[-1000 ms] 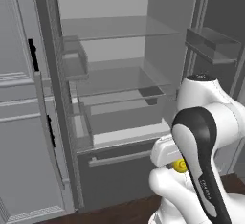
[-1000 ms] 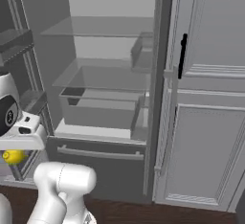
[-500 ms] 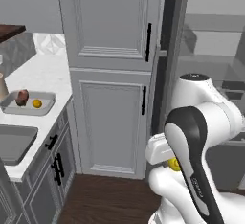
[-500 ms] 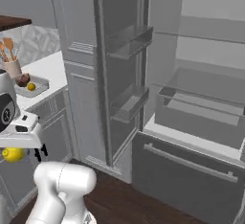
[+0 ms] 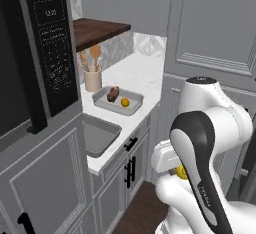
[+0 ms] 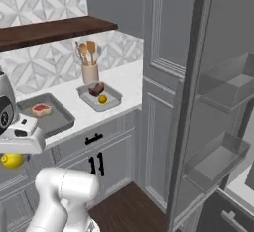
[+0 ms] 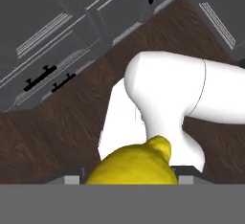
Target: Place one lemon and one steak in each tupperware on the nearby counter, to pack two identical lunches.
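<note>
My gripper (image 6: 12, 157) hangs low beside the robot's base, shut on a yellow lemon (image 6: 12, 160); the same lemon (image 7: 131, 168) sits between the fingertips in the hand view and peeks out behind the arm (image 5: 181, 173). On the white counter (image 6: 126, 80) a grey tupperware (image 6: 85, 98) holds a dark steak (image 6: 96, 89) and a second lemon (image 6: 102, 98). Left of it, another tupperware (image 6: 57, 120) holds one red steak (image 6: 41, 109). The left base view shows the filled tupperware (image 5: 111, 107) with its steak (image 5: 113, 93) and lemon (image 5: 125, 102).
A holder with wooden utensils (image 6: 89, 70) stands behind the tupperware, under a dark brown shelf (image 6: 54, 28). A black microwave (image 5: 30, 53) fills the near left. Tall grey cabinets (image 6: 163, 77) and the open fridge door's shelves (image 6: 223, 102) stand right. Below lies dark wood floor (image 7: 48, 122).
The whole scene has swung from the open fridge past the tall cabinet to the counter, so the base has moved. The lemon stays in the gripper.
</note>
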{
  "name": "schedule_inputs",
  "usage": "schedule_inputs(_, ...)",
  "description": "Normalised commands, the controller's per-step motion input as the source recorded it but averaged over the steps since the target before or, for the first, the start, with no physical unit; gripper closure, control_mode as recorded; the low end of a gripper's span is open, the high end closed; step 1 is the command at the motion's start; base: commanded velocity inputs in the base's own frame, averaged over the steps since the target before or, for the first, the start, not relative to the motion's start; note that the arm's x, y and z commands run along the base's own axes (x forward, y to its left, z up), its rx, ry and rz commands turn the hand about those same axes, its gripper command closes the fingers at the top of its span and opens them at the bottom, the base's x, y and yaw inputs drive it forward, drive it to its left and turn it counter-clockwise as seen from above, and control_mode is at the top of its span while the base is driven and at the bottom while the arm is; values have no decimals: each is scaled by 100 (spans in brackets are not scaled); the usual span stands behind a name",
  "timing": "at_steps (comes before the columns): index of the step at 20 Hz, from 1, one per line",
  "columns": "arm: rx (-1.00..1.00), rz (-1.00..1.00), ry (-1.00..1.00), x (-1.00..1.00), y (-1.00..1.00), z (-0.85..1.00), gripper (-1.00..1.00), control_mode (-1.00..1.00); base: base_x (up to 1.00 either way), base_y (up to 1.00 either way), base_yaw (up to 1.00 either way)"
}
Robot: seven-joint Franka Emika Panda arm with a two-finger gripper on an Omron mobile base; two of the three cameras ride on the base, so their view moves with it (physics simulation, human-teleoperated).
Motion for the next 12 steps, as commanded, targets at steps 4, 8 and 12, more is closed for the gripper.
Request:
schedule_inputs(4, 0, 0, 0, 0, 0, 0, 100, 100, 69, -71, 14)
schedule_inputs(8, 0, 0, 0, 0, 0, 0, 100, 100, 58, -4, -2)
schedule_inputs(12, 0, 0, 0, 0, 0, 0, 100, 100, 11, 28, 0)
